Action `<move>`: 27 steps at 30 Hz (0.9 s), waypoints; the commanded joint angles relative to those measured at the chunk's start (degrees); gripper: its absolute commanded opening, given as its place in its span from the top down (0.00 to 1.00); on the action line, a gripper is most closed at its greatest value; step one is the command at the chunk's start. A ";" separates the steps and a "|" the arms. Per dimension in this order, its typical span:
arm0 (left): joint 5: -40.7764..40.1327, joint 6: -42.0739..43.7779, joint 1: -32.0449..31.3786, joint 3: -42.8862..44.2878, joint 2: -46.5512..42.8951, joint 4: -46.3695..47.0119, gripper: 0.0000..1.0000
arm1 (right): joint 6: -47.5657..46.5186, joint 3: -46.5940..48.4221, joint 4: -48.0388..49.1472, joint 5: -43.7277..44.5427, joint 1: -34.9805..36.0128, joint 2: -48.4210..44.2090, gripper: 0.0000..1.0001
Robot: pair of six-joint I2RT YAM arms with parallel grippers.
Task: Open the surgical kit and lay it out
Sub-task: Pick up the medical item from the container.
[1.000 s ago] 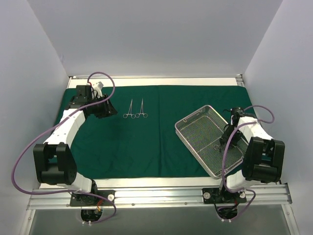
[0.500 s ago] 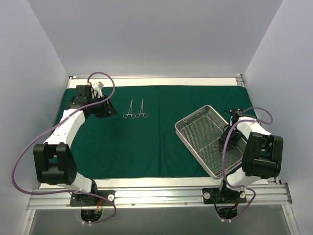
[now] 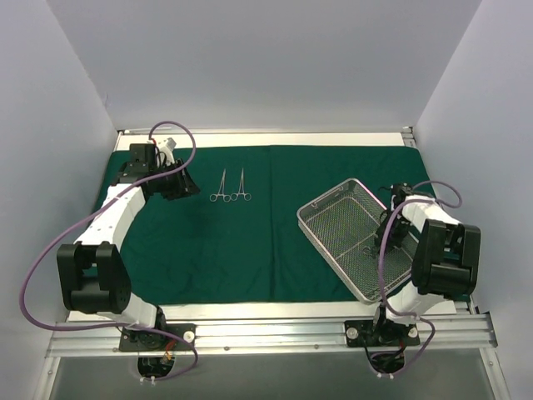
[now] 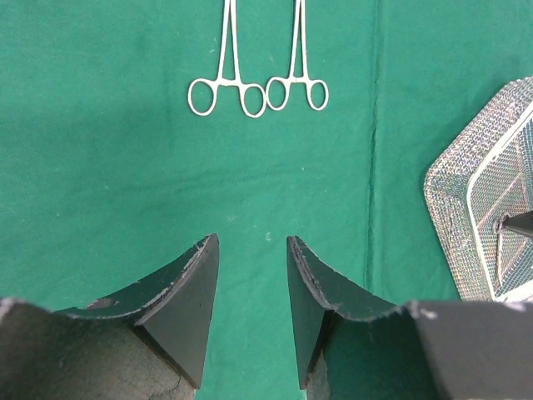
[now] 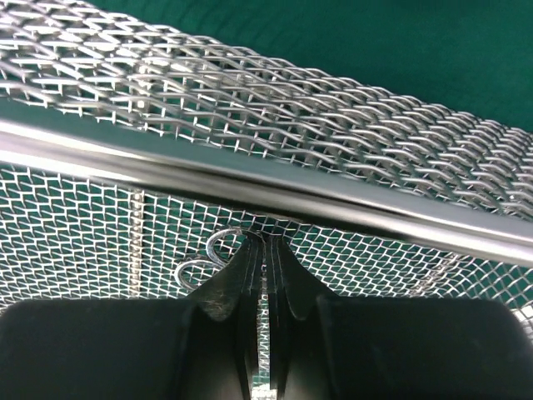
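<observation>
At the upper left of the top view, the left gripper (image 3: 183, 185) hangs over the dark green cloth (image 3: 250, 250), which lies spread flat over most of the table. Its wrist view shows the jaws partly open with nothing between them, only bare cloth below. Just right of it, in the upper middle of the cloth, two scissor-handled instruments (image 3: 231, 187) lie side by side, ring handles toward the near edge and touching. At the right, the wire-mesh tray (image 3: 337, 221) sits at an angle on the cloth. The right gripper (image 3: 388, 239) reaches down inside it. Its jaws are pressed together at the ring handles of a third instrument (image 5: 206, 250) on the tray floor. They pinch it.
</observation>
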 commanded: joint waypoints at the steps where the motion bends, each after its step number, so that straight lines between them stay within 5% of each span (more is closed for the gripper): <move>1: 0.68 0.63 0.57 2.95 -0.10 0.07 0.53 | -2.03 3.00 4.26 -1.38 2.41 4.47 1.00; 9: 3.32 -0.24 0.40 2.86 -0.10 1.56 0.55 | -12.66 21.37 -4.19 -3.23 7.60 3.15 1.00; 17: 7.18 -0.68 -2.50 3.65 -0.36 3.93 0.55 | -18.46 24.46 -4.19 -13.76 10.84 1.84 1.00; 27: 24.40 -0.69 -8.03 6.28 1.31 4.21 0.52 | -39.71 42.37 -10.68 -22.39 33.07 6.22 1.00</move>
